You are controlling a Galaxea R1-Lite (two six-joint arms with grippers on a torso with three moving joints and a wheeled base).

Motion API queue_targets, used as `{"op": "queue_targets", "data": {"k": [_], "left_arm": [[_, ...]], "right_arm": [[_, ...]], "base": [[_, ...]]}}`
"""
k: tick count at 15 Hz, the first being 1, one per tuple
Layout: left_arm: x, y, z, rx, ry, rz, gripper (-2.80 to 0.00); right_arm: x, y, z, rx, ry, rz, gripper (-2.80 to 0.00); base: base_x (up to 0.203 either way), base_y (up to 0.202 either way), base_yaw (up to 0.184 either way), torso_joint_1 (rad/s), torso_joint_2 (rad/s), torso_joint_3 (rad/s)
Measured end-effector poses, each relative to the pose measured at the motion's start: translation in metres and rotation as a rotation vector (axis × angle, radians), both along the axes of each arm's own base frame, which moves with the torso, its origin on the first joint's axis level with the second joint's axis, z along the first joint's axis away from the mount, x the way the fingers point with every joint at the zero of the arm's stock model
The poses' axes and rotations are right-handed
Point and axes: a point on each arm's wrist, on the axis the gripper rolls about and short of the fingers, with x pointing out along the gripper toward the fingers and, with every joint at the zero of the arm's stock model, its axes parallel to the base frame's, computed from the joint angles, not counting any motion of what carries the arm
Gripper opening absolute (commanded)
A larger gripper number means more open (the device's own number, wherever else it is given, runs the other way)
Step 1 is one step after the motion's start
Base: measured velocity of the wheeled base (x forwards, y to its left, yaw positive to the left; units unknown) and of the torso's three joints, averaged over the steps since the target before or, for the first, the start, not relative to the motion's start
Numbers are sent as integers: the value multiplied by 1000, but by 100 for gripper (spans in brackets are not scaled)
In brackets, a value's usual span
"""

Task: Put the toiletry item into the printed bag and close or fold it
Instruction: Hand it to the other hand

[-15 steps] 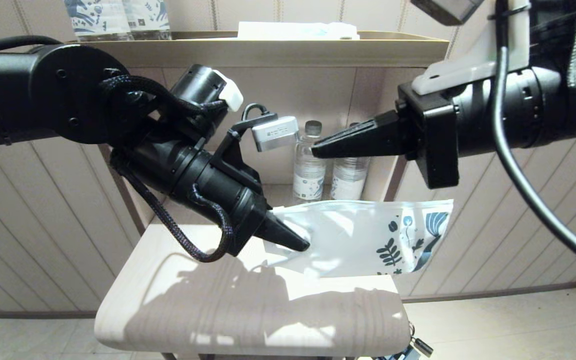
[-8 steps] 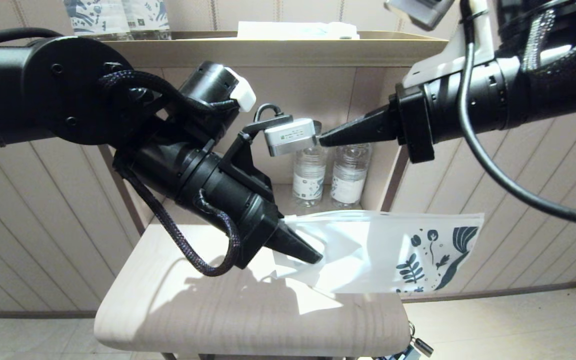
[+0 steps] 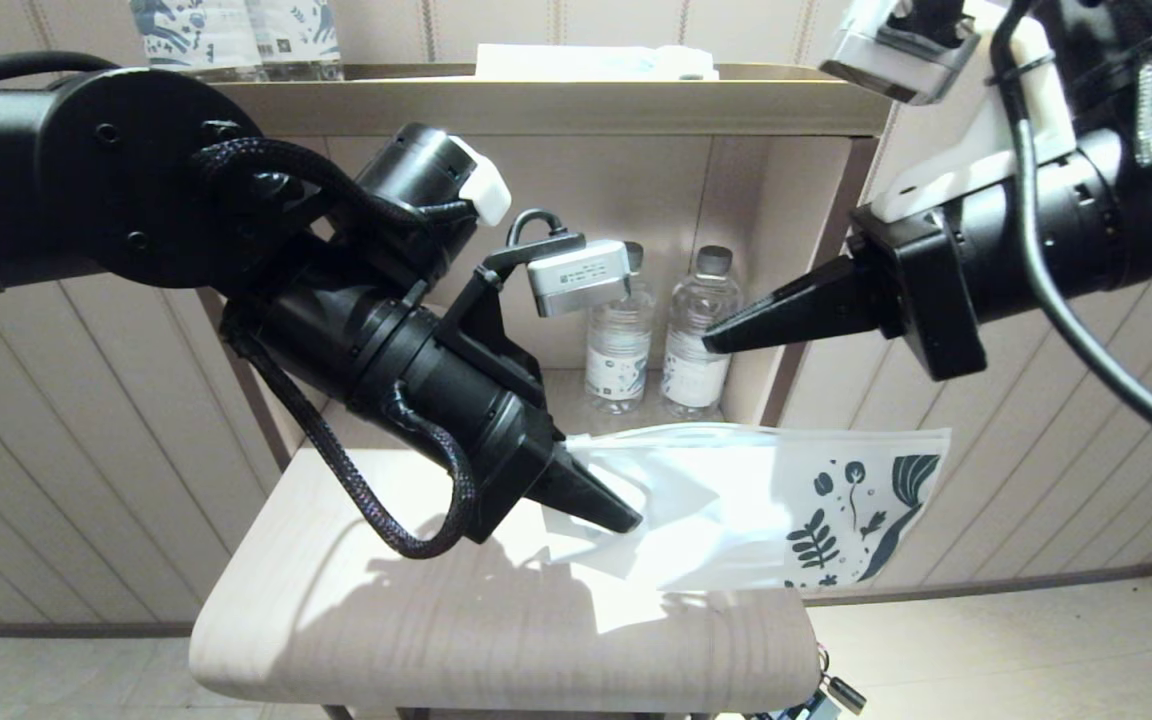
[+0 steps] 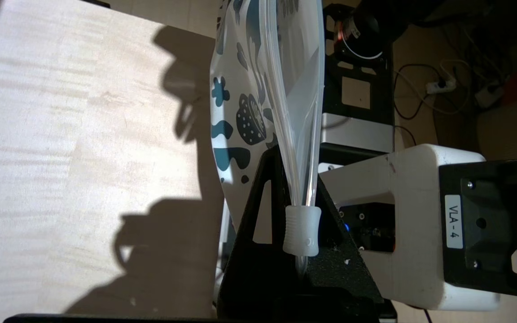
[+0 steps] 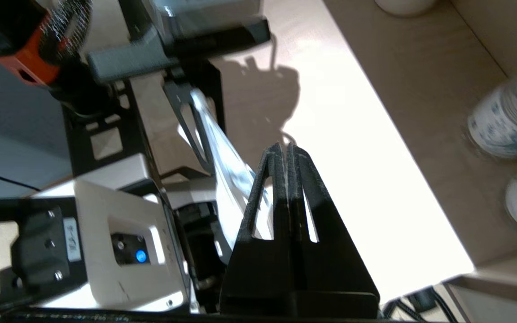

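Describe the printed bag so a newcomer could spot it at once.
Above the pale wooden table, in front of the shelf unit, the left gripper holds the printed bag by one end in mid-air. It is a flat white pouch with dark teal leaf-and-flower print at its far end, unlike the upright bottles behind.

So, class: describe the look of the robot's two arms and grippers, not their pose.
Both arms are matte black cylinders. The left gripper and right gripper have black tapered wedge fingers with triangular cut-outs. A braided black cable loops along the left arm, a smooth one along the right. Wrist mounts, one of them white, carry grey cameras.
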Motion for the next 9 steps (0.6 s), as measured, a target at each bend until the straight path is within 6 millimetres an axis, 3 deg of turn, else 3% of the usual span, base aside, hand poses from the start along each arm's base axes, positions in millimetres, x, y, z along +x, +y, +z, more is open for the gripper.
{"op": "queue_targets", "data": {"k": [4, 9], "left_arm": [[-1, 2, 0, 11, -1, 8, -280], [-2, 3, 1, 16, 8, 6, -280]], "right_arm": [[-5, -17, 5, -59, -13, -19, 0], [-6, -17, 6, -110, -66, -3, 0]], "base": [[0, 0, 0, 0, 0, 0], [0, 0, 0, 0, 0, 0]]}}
